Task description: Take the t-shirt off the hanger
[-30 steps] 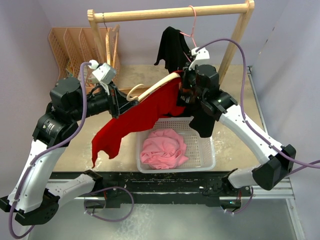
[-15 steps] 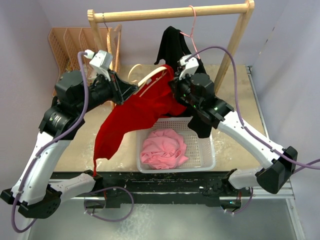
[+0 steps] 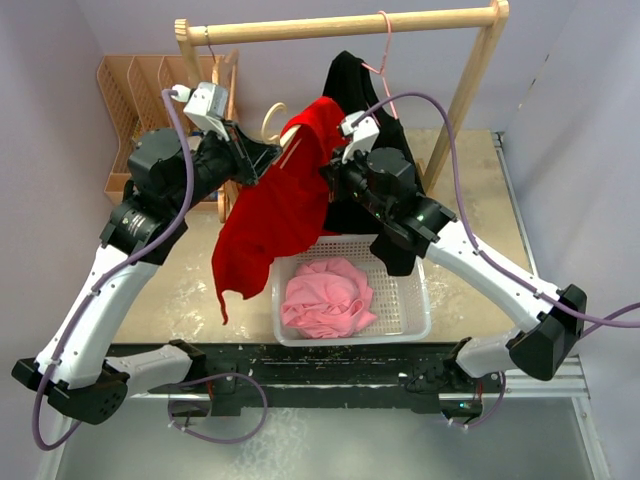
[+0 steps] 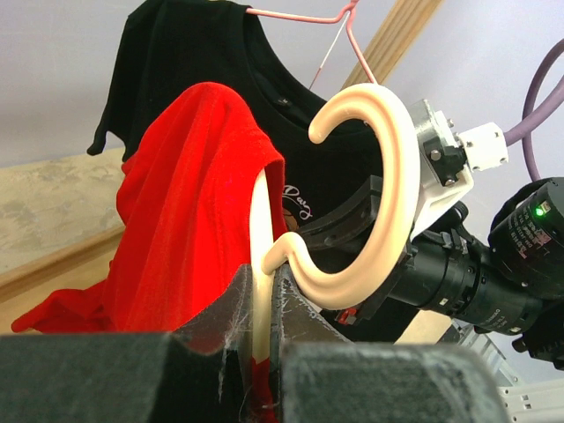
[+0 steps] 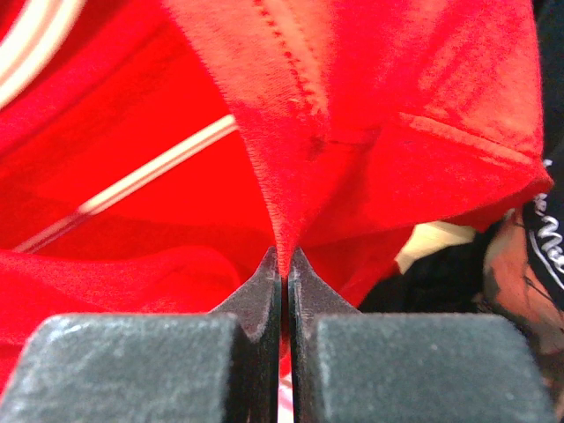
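A red t-shirt (image 3: 280, 205) hangs on a cream hanger (image 3: 272, 118), both held up in the air in front of the rail. My left gripper (image 3: 262, 160) is shut on the hanger's arm just below its hook (image 4: 388, 185), seen close in the left wrist view (image 4: 262, 264). My right gripper (image 3: 328, 172) is shut on a fold of the red shirt's cloth (image 5: 291, 176) near its collar, pinched between the pads (image 5: 284, 264). The shirt's lower part drapes down to the left of the basket.
A white basket (image 3: 410, 315) holds a pink garment (image 3: 325, 295) below the shirt. A black t-shirt (image 3: 350, 95) hangs on a pink wire hanger (image 3: 383, 55) from the wooden rail (image 3: 340, 25). A wooden rack (image 3: 150, 85) stands at the back left.
The left arm has moved the hanger back towards the rail, and the right arm has moved its hold on the red shirt to the left. The shirt has bunched at the top and now hangs more steeply.
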You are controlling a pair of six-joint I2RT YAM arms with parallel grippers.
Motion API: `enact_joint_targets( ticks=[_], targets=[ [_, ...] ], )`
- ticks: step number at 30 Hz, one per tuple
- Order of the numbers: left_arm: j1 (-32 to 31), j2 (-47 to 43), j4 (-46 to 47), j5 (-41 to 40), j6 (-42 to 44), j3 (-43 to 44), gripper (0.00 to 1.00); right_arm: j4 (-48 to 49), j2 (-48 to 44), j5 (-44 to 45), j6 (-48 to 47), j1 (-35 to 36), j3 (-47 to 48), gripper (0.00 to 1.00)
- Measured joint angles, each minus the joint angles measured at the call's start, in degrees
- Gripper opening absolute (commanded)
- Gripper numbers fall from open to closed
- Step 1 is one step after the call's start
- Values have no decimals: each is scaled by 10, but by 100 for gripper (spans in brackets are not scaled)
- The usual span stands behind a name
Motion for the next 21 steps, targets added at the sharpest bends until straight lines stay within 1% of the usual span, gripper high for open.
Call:
enact_joint_targets(
  ticks=[2,5,10,13,16,21],
  targets=[
    [0,0,-2,8,6,0,0,-6,-2,25,0,0,0,0],
    [0,-2,-20,28,25,0,0,-25,-3,89,0,0,12,0],
    [0,-16,-72,68,56,1,0,-38,-3,198,-10,-5,60,0],
    [0,-37,-106,89,75,0,0,-39,-3,245,-14,-17,93,0],
    [0,-61,-126,110,91,0,0,-43,0,261,-12,-38,117,0],
    [0,-85,-129,146,111,0,0,-53,19,252,1,-61,126,0]
  ],
)
